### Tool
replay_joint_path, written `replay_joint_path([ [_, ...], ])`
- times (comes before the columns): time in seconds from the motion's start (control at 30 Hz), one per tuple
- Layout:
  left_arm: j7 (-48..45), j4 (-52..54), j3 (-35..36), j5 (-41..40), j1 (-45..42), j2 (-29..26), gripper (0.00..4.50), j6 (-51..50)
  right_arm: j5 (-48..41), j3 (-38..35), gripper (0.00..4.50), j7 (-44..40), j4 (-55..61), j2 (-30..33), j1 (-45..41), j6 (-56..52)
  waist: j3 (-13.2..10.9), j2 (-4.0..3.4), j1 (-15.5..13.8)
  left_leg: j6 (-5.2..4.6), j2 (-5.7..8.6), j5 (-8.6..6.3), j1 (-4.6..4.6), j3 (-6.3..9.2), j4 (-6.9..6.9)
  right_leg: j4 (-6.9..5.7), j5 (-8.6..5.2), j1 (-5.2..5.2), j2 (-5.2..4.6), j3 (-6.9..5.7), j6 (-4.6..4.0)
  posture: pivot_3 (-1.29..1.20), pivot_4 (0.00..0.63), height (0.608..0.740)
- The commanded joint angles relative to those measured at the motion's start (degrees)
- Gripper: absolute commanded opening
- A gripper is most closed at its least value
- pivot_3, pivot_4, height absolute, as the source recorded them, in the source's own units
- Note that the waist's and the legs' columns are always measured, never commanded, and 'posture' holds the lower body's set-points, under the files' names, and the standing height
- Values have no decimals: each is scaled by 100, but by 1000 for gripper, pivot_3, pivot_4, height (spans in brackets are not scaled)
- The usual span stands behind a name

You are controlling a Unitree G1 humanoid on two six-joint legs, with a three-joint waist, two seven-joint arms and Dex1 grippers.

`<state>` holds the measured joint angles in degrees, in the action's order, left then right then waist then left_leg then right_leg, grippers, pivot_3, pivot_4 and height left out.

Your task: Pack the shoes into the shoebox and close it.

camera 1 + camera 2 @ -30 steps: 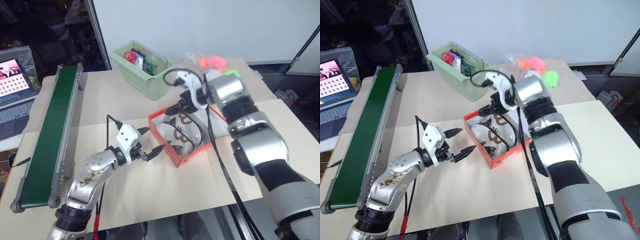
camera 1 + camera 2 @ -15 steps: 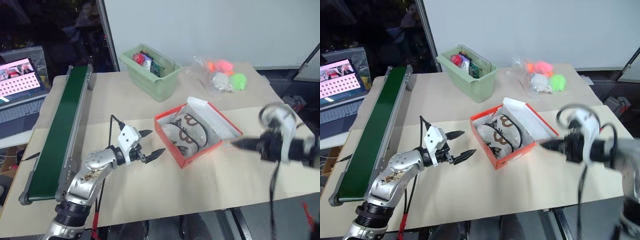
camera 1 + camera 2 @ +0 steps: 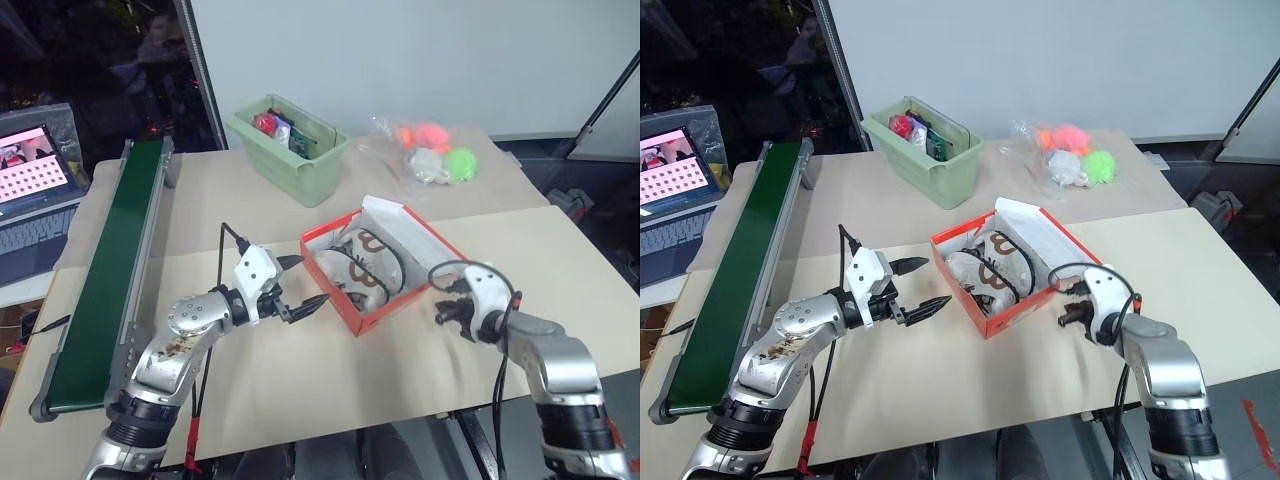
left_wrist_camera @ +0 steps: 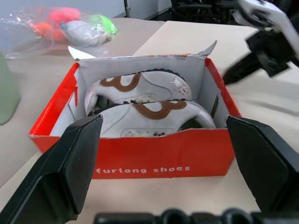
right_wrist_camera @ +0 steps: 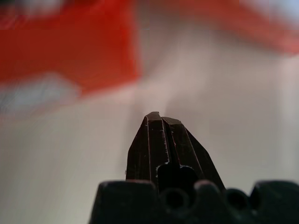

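Both shoes (image 4: 140,105) lie inside the shoebox (image 3: 385,315), whose lid (image 3: 420,235) stands open on its far side. The left gripper (image 3: 300,285), jaws spread and empty, waits just beside the box; the right gripper (image 3: 445,312), jaws clenched on nothing, sits near its opposite wall. A careless nudge from either could skid the light box across the surface, or crease the lid instead of folding it.

Arms: silver-grey metal shells, dark joint bands; left forearm scuffed with brownish marks. Wrists: white camera blocks, looped black cables. Left tool (image 3: 303,283) and right tool (image 3: 441,313): two black pointed fingers each.
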<state>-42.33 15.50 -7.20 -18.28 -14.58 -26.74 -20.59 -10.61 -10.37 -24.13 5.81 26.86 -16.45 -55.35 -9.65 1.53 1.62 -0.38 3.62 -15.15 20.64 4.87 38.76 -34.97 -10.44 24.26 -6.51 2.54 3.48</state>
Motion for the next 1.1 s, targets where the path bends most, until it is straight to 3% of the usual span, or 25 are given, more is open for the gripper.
replay_joint_path([
  [0.03, 46, 363, 154, -84, 13, -65, 4500, -86, -405, -934, 44, 535, -575, -375, -693, -353, 0, -1, -8, 0, 0, -2, 3, -1, 0, 3, 0, 3, 3, 0, -1, 0, 150, 740],
  [0.2, 154, 586, 235, -140, -47, -44, 4500, -269, -515, -1429, 44, 1033, -1622, -420, -1646, -444, -2, -5, -9, 0, -5, -3, 5, -4, -1, 3, 3, 5, 8, 1, -6, 0, 150, 740],
  [0.47, 213, 591, 297, -125, -24, -58, 4500, -290, -635, -1528, 44, 1208, -2390, -543, -2157, -91, -2, -5, 33, -3, -6, -4, 6, -8, -1, 6, 3, 3, 11, 2, -7, 0, 150, 740],
  [0.77, 267, 679, 308, -112, 38, -87, 4500, -308, -1872, -2125, 44, 841, -1559, -1250, -2192, 269, -4, -8, 111, -7, -25, -7, 4, -10, -2, 3, 4, 6, 21, 6, -7, 0, 150, 740],
  [1.1, 396, 882, 441, -184, 87, -161, 4500, -490, -3053, -1694, 44, -91, -99, -1480, -1913, 429, -7, -14, 104, -8, -30, -8, 5, -8, -4, 2, 4, 10, 23, 5, -7, 0, 150, 740],
])
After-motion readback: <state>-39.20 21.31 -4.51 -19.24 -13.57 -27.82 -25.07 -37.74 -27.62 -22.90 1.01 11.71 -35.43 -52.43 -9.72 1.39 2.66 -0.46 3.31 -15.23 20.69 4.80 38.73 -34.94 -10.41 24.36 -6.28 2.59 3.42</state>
